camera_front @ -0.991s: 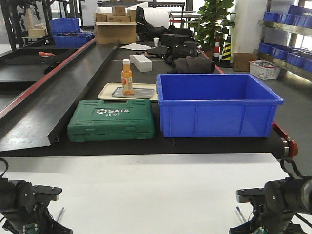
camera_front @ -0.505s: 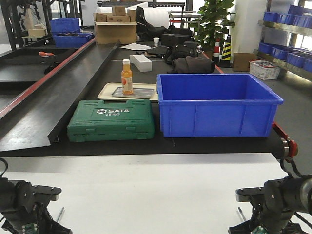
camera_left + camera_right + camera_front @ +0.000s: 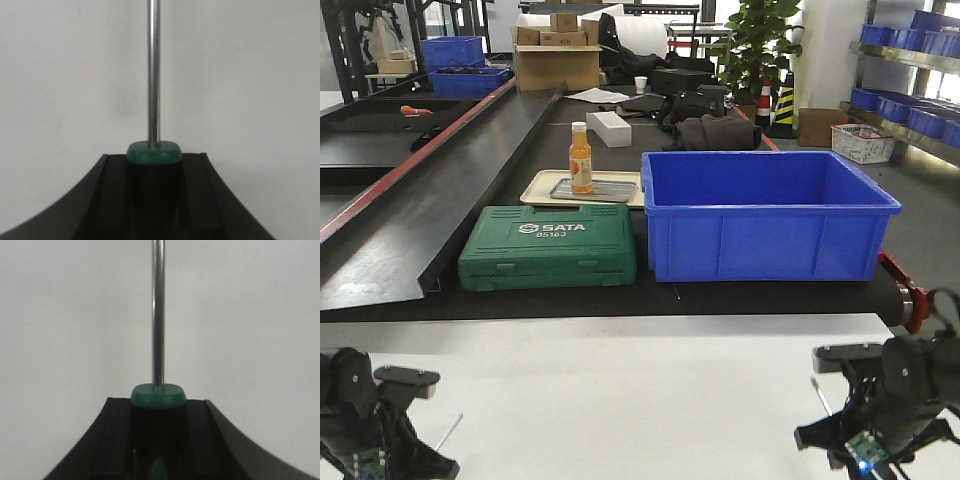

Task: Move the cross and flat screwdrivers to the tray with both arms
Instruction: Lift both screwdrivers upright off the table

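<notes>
My left gripper [image 3: 154,159] clenches one screwdriver [image 3: 153,75], my right gripper [image 3: 158,401] the other screwdriver [image 3: 158,315], both shafts pointing straight out from the jaws.

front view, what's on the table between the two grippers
Nothing: the front view shows bare white table between the left gripper, shut on one screwdriver, and the right gripper, shut on the other screwdriver.

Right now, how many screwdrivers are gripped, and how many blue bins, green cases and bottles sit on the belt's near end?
Screwdrivers gripped: 2, the left screwdriver and the right screwdriver
Blue bin: 1
Green case: 1
Bottle: 1
Total: 5
</notes>
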You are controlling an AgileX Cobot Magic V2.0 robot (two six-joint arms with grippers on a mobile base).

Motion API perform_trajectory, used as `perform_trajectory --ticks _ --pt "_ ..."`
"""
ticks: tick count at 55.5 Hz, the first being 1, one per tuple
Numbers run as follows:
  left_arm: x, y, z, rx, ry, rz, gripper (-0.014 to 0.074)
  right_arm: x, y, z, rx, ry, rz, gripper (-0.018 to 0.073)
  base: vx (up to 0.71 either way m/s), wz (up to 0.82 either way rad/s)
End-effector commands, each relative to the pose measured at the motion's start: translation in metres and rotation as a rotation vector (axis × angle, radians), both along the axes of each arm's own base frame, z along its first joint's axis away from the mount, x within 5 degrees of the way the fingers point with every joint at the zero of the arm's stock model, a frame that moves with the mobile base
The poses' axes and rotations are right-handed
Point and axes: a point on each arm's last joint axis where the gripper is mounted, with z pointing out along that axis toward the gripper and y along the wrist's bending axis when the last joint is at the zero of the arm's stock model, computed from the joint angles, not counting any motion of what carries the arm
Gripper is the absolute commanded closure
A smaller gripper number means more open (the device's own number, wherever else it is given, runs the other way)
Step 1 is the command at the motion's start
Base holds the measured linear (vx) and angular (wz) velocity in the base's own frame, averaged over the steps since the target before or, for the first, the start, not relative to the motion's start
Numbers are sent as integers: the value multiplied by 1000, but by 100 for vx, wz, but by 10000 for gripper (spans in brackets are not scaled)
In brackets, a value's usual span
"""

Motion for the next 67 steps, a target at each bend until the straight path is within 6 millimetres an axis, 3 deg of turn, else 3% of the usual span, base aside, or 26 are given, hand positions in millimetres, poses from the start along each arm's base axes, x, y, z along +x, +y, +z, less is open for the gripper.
perform_trajectory --ticks 1,10,15,23,32,44,58,67 --pt "-1 -2 70 -37 -252 9 600 -7 9 72 19 -243 44 570 0 0" --pt "-19 -2 135 -105 -483 43 599 -29 25 124 53 -409 89 570 0 0" --pt "-40 -1 175 -157 -631 64 599 -43 37 151 82 -507 119 570 0 0" --pt "-79 3 211 -205 -816 94 599 -66 51 185 125 -632 164 570 0 0" --pt "-123 8 228 -220 -919 96 599 -91 64 217 189 -771 216 568 0 0" --pt "-160 12 254 -238 -1028 88 599 -110 66 231 251 -796 215 568 0 0" --pt "-167 11 254 -259 -985 84 599 -134 56 220 269 -897 202 568 0 0" --pt "-167 10 253 -262 -982 85 599 -138 54 220 262 -926 212 567 0 0"
